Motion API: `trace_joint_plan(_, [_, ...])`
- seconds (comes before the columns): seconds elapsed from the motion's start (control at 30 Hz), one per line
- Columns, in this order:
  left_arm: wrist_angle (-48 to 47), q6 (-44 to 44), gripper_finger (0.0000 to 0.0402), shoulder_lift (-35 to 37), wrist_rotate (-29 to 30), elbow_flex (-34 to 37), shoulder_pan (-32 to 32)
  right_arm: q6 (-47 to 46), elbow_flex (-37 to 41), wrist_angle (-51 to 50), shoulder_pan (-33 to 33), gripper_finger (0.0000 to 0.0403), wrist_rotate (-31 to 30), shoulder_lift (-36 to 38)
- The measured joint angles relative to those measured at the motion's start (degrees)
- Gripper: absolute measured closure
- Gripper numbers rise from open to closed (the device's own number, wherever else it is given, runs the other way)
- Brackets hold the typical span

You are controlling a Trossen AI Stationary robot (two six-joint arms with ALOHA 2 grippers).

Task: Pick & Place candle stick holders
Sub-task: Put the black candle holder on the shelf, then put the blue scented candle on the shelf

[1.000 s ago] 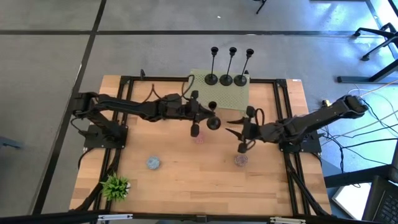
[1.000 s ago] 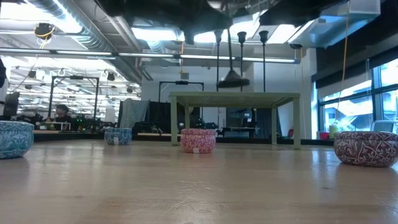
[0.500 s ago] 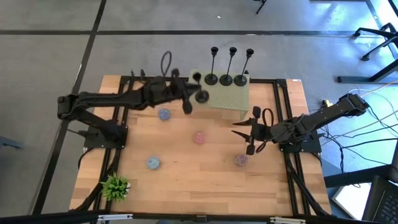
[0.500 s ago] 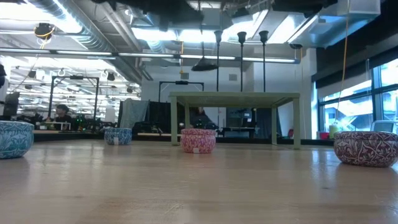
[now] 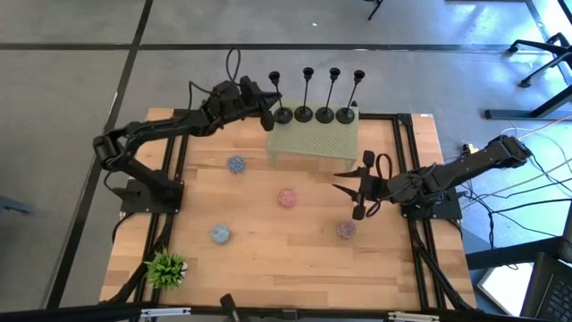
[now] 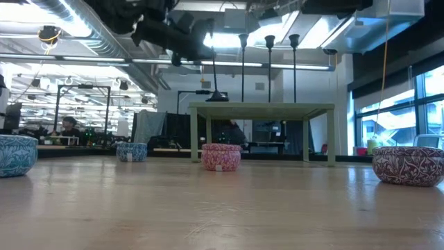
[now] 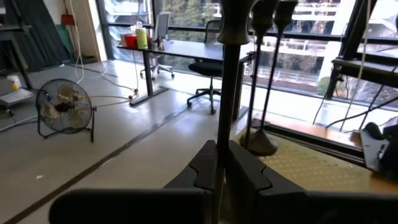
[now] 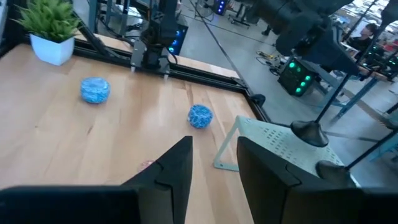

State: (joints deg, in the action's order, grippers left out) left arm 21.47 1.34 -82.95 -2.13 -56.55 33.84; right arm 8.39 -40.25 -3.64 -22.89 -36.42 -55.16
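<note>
Four black candle stick holders stand in a row along the far edge of a pale green perforated stand (image 5: pixel 326 143). Three of them (image 5: pixel 324 114) stand free on their round bases. My left gripper (image 5: pixel 265 114) is shut on the fourth, leftmost holder (image 5: pixel 282 114), which also shows in the low view (image 6: pixel 214 69). My right gripper (image 5: pixel 357 192) is open and empty above the table's right half, near a maroon bowl (image 5: pixel 346 231). My left gripper pinches the leftmost holder's thin stem (image 7: pixel 222 134) between its two fingers, around the stem's middle. The fingers come about level from the table's left and lie across the stem. The holder is upright, its base (image 6: pixel 216 97) at the stand's top; whether it rests there I cannot tell.
Small patterned bowls sit on the wooden table: blue (image 5: pixel 235 165), pink (image 5: pixel 286 198), blue-grey (image 5: pixel 220 234) and maroon. A potted plant (image 5: pixel 166 268) stands at the near left corner. Black frame rails run along the table's sides.
My left gripper has carried the holder from above the table's middle up and toward the far edge, to the left end of the row on the green stand. The holder has come upright beside the other three.
</note>
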Motion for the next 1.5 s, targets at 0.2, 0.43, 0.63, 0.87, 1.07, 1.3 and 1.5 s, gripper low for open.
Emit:
trace_joint_plan(0.2, [1.05, -0.49, 0.0389, -3.03, -0.92, -1.39, 2.05, -0.01, 0.0, 0.0, 2.24, 0.0272, 0.02, 0.0])
trace_joint_plan(0.43, [0.83, -1.42, 0.0388, -5.34, -0.97, -2.8, 3.18, -0.01, 0.0, -0.02, 3.66, 0.0272, 0.47, 0.0])
trace_joint_plan(0.63, [-0.1, -2.44, 0.0379, -5.92, -1.01, -2.89, 3.26, -0.01, 0.0, -0.46, 3.75, 0.0272, 0.68, 0.0])
trace_joint_plan(0.87, [0.31, -2.65, 0.0366, -5.97, -1.01, -2.89, 3.41, -1.54, 0.0, -0.48, 3.73, 0.0272, 1.09, -0.02])
trace_joint_plan(1.07, [0.4, -5.54, 0.0343, -5.99, -1.35, -2.87, 3.42, -1.58, 0.0, -0.48, 3.73, 0.0272, 1.09, -0.04])
trace_joint_plan(1.3, [0.53, -5.5, 0.0295, -5.99, -3.4, -2.85, 3.42, -1.73, 0.0, -0.46, 3.74, 0.0272, 1.09, -0.04])
trace_joint_plan(1.5, [-2.96, -5.54, 0.026, -3.24, -3.09, -2.74, 3.15, -1.73, 0.02, -0.46, 3.73, 0.0272, 1.11, -0.04])
